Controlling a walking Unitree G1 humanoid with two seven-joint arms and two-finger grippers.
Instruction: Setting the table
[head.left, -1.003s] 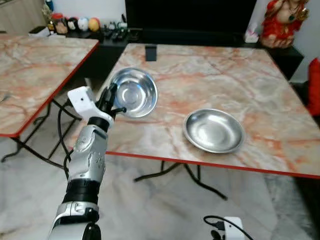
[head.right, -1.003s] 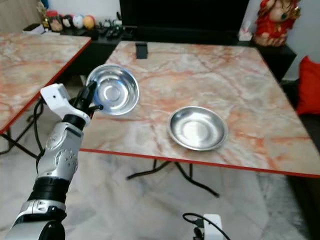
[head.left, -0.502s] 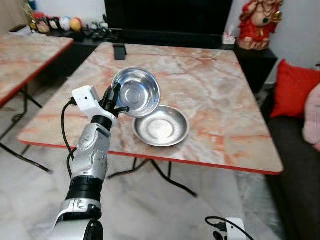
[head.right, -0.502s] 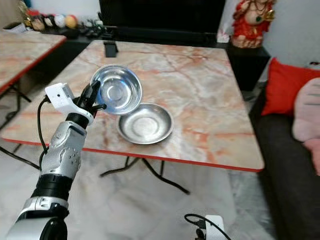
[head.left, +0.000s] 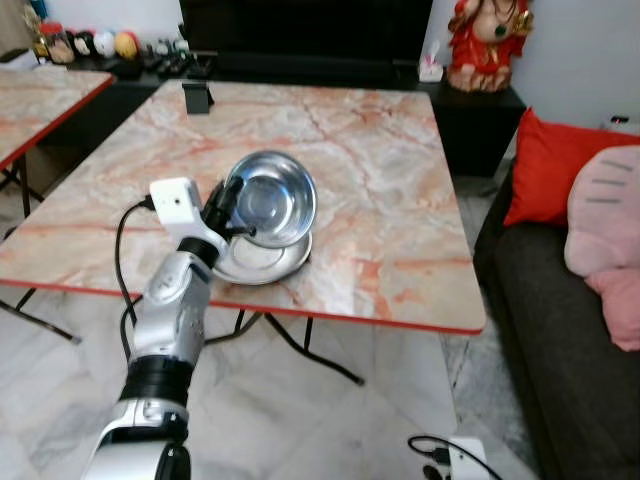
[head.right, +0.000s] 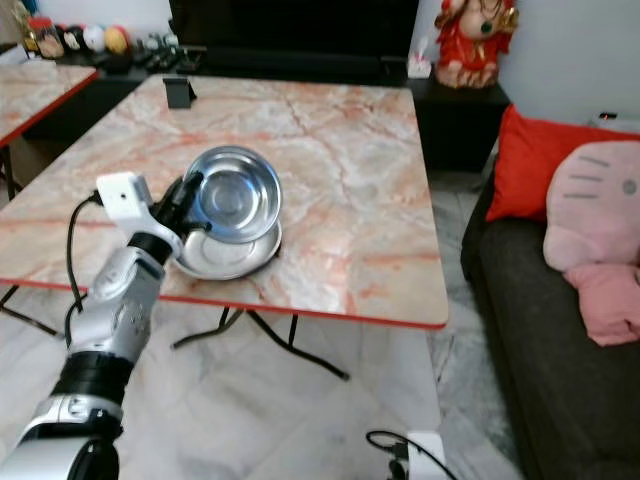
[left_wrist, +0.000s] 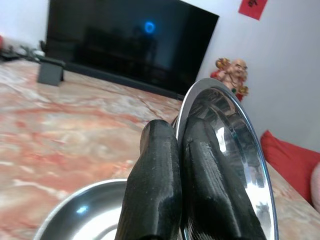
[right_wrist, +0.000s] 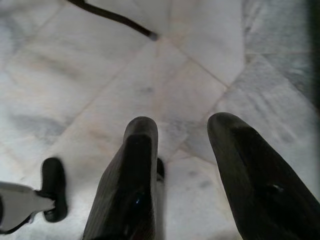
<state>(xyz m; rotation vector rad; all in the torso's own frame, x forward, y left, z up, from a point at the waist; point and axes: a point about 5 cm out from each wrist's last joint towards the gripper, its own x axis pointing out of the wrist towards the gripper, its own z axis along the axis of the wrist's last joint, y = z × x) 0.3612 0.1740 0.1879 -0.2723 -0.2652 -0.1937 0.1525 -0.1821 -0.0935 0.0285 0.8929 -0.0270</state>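
The left gripper (head.left: 238, 212) is pinching the rim of a steel bowl (head.left: 270, 196), 1 finger inside and 1 outside, clamped tight on the thin edge. You can see it best in the left wrist view, where both fingers (left_wrist: 155, 190) are sandwiching the metal. The bowl is being held tilted up on its side, open face toward the camera, hovering just above a shallower steel plate (head.left: 262, 262) that's sitting on the marble table (head.left: 400, 200). From the head cam the bowl is at about 12 o'clock from the plate, overlapping its far edge. Can't tell if they're actually touching.

Handling guess: this thing looks light, rigid and pretty slick. Polished steel on smooth finger pads, gripped only at 1 spot on the rim, so it's probably wanting to pivot or slip if the arm jerks. It won't break if it drops, though it'll clang and maybe skate across the marble. Rim pinch is really the only sensible hold here, since the walls are too curved.

The right gripper (right_wrist: 182, 165) is hanging idle over the tiled floor (right_wrist: 165, 60), fingers spread apart with nothing between them.
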